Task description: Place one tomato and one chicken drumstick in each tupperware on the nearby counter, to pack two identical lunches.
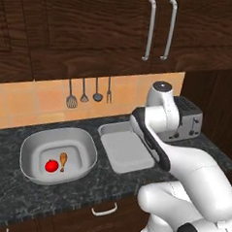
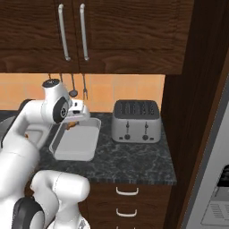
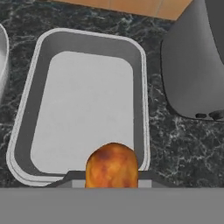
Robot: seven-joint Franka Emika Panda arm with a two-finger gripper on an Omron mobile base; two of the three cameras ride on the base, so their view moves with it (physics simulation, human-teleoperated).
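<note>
drumstick at end effector | above rectangular tray | toaster beside

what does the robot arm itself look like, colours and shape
The arm is glossy white, built of thick rounded segments with dark grey-black bands at the joints. A round grey cap tops the upper joint. The gripper sits under a small white hand block; its fingers look dark.

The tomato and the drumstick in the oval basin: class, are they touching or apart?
Apart. The left base view shows a strip of grey basin floor between the tomato and the drumstick.

No readable text, label or number appears on anything.
</note>
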